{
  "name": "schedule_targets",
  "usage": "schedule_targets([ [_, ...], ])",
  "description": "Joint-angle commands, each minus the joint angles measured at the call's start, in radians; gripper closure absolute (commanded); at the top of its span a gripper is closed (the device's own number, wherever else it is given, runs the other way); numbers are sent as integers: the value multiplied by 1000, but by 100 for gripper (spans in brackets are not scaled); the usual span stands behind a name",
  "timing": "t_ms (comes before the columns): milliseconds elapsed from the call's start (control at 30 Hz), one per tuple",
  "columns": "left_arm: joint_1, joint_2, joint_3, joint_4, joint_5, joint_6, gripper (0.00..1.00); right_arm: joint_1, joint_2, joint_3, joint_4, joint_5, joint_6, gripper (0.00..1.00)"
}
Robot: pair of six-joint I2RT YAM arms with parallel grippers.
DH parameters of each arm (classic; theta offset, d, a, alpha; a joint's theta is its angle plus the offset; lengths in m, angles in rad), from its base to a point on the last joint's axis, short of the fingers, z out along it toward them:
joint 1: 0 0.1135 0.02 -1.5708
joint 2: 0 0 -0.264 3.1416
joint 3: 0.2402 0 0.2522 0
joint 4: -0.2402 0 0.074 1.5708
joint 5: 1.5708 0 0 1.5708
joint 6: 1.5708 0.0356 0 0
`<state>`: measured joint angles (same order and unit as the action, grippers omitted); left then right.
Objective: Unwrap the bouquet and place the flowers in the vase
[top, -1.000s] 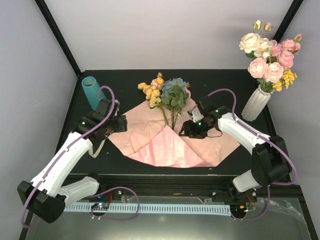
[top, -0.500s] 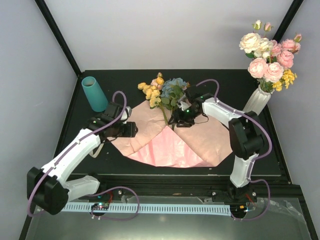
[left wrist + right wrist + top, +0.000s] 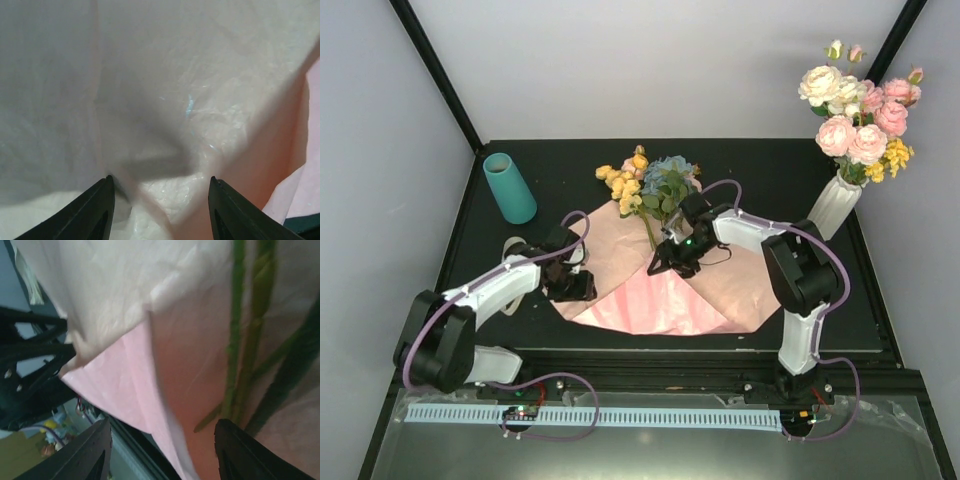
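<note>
I've swung the left jaws away from the vase (image 3: pixel 510 188), which now shows whole, and down to the near left edge of the pink paper (image 3: pixel 620 262); that arm's elbow has folded back toward the table's (image 3: pixel 770 170) near left corner; the right jaws have come in from the paper's right half to the green stems (image 3: pixel 648 230) at the centre fold; the right arm has doubled up behind them.
</note>
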<state>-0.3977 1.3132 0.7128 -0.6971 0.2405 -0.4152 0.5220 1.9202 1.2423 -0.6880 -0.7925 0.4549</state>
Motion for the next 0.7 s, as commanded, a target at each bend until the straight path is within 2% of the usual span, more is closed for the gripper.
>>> schedule_targets([
  [0, 26, 70, 1, 42, 52, 20, 46, 33, -3, -24, -12, -110, -68, 42],
  [200, 46, 111, 1, 56, 68, 22, 47, 67, -64, -89, -87, -180, -167, 41],
  [400, 49, 105, 2, 57, 79, 17, 48, 89, -212, -247, -35, -220, -118, 38],
  [667, 49, 83, 27, 37, 86, 26, 49, 124, -429, -369, -42, -185, -46, 20],
])
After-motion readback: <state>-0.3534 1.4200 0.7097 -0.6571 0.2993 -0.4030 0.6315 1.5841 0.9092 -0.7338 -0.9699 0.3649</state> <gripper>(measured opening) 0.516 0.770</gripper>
